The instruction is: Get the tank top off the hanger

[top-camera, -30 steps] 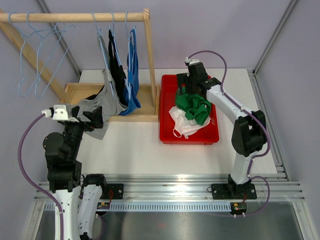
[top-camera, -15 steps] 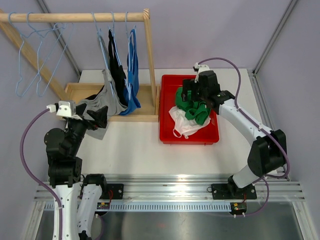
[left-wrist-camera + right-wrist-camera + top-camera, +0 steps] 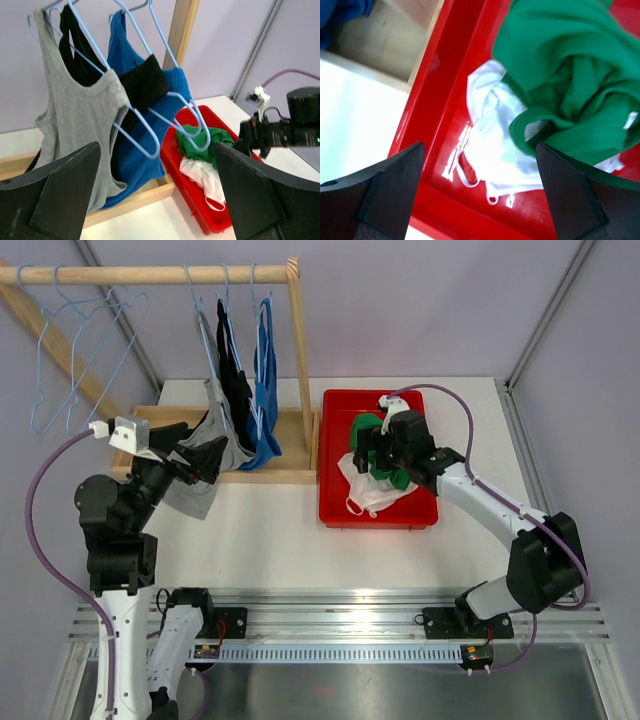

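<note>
Three tank tops hang on light-blue hangers (image 3: 145,134) from the wooden rail (image 3: 150,274): a grey one (image 3: 216,418) (image 3: 75,115), a black one (image 3: 234,375) (image 3: 144,82) and a blue one (image 3: 266,390) (image 3: 131,150). My left gripper (image 3: 200,462) (image 3: 156,167) is open, just in front of the grey top's lower hem and apart from the cloth. My right gripper (image 3: 373,455) (image 3: 480,162) is open over the red tray (image 3: 335,510) (image 3: 431,115), above a white garment (image 3: 495,150) and a green one (image 3: 565,85); nothing is between its fingers.
Empty light-blue hangers (image 3: 70,350) hang at the rail's left end. The rack's wooden base frame (image 3: 290,475) and upright post (image 3: 301,350) stand right beside the tray. White tabletop (image 3: 260,530) lies in front of the rack.
My right gripper has moved from the tray's far end toward me, over the white and green garments. My left gripper has risen and edged closer to the grey top's hem.
</note>
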Robot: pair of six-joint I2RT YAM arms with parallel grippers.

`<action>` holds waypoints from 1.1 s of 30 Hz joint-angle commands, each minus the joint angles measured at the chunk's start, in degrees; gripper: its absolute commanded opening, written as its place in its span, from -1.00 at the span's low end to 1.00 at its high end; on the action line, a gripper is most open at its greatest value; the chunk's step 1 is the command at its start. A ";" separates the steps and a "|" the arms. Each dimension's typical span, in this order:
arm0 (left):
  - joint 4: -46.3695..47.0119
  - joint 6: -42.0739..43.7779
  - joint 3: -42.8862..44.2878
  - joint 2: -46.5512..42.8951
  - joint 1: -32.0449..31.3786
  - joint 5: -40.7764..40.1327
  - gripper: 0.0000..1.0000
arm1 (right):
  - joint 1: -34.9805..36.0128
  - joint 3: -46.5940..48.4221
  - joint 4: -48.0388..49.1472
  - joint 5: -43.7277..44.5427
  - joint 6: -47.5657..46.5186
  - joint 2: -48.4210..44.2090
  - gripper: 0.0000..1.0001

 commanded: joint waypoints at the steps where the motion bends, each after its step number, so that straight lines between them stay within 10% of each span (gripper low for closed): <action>1: 3.25 -0.75 4.83 3.01 -0.39 1.60 0.97 | 1.39 -2.79 4.15 0.23 1.17 -4.04 0.99; 33: -3.87 6.19 40.07 37.83 -5.58 -21.25 0.96 | 1.74 -8.16 5.83 0.05 2.40 -4.40 0.99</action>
